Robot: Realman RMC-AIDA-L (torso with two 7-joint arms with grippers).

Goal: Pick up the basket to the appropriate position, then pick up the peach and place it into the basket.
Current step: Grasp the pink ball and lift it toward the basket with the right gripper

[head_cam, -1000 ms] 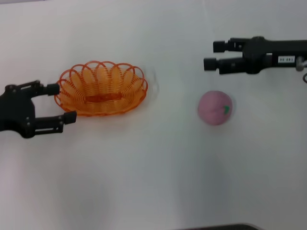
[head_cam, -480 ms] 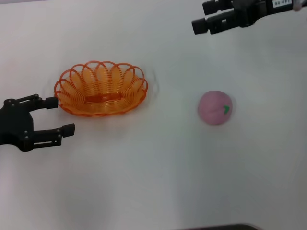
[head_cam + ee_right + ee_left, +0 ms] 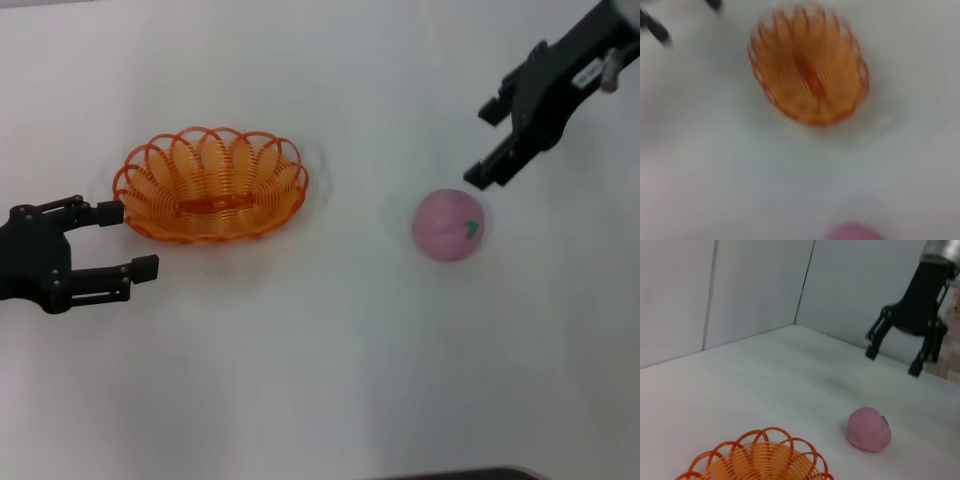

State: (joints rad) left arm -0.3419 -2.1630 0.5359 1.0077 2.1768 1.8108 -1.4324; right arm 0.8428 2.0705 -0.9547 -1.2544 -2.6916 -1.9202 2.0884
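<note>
The orange wire basket (image 3: 214, 172) stands empty on the white table at the left. My left gripper (image 3: 128, 240) is open just to its left, its far fingertip nearly touching the rim, holding nothing. The pink peach (image 3: 449, 225) with its green leaf mark lies on the table at the right. My right gripper (image 3: 482, 146) is open and empty, tilted, above and just behind the peach. The left wrist view shows the basket (image 3: 757, 460), the peach (image 3: 869, 429) and the right gripper (image 3: 893, 362) hanging above it. The right wrist view shows the basket (image 3: 810, 85) and the peach's edge (image 3: 855, 233).
The white table (image 3: 320, 360) holds nothing else in view. Pale wall panels (image 3: 740, 290) stand behind it in the left wrist view. A dark edge (image 3: 450, 474) shows at the table's front.
My right gripper swung from the far back edge down and to the right, now tilted above the peach. My left gripper has barely moved. Basket and peach have not moved.
</note>
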